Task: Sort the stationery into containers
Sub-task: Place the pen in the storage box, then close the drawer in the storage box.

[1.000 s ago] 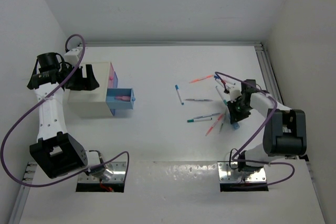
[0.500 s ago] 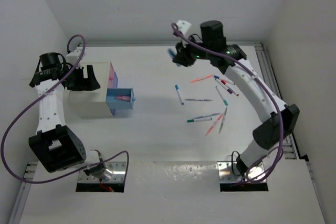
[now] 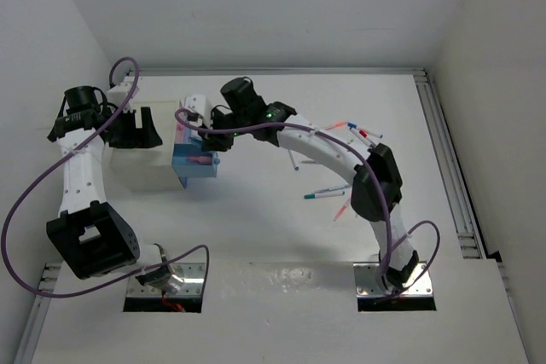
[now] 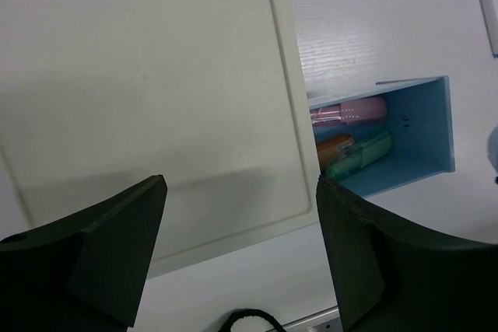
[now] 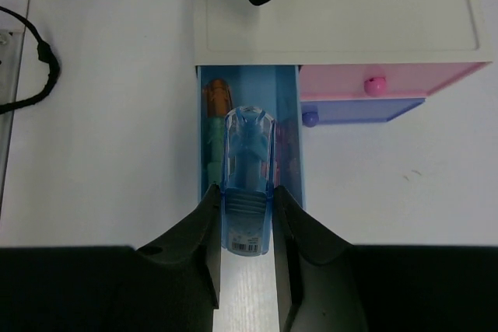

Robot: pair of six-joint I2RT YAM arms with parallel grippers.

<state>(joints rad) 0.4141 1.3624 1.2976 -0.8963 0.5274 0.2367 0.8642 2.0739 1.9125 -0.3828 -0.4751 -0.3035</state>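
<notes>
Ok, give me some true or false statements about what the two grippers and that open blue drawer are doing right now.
1. The right gripper holds a blue piece over the open blue drawer. True.
2. The left gripper is shut on a pen. False: it is open and holds nothing, above the white cabinet.
3. The blue drawer is empty. False: a pink piece, an orange piece and a green piece lie in it.
4. Several pens lie loose on the table. True.
</notes>
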